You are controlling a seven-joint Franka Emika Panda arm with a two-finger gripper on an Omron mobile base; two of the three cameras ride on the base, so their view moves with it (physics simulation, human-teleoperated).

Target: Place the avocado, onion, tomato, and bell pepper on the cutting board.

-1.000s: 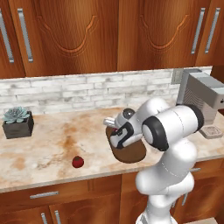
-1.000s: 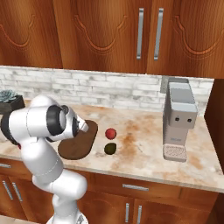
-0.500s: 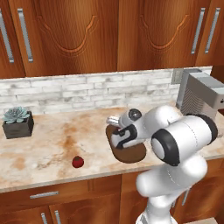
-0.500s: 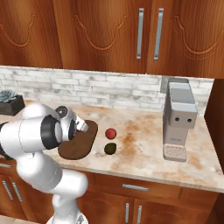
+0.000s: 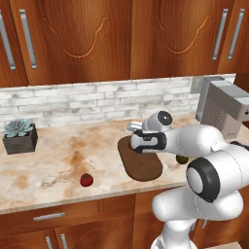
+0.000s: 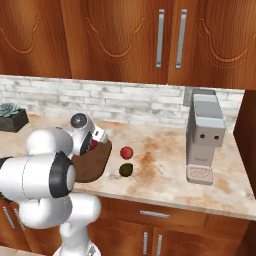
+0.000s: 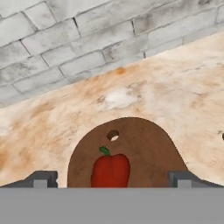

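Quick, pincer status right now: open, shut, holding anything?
Pincer: open, holding nothing; the red bell pepper lies on the cutting board between its spread fingertips.

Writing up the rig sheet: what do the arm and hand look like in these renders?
The arm is glossy white with rounded, bulbous links and dark grey to black rings at the joints. The hand is a mostly white block with black trim on a white wrist with a round black cap. In the hand view, its fingertips are small grey squared blocks. No cables or markings are visible.

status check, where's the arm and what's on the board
Gripper over cutting board, jaws open. Bell pepper on board. Avocado on counter, off board. Nothing blocking.
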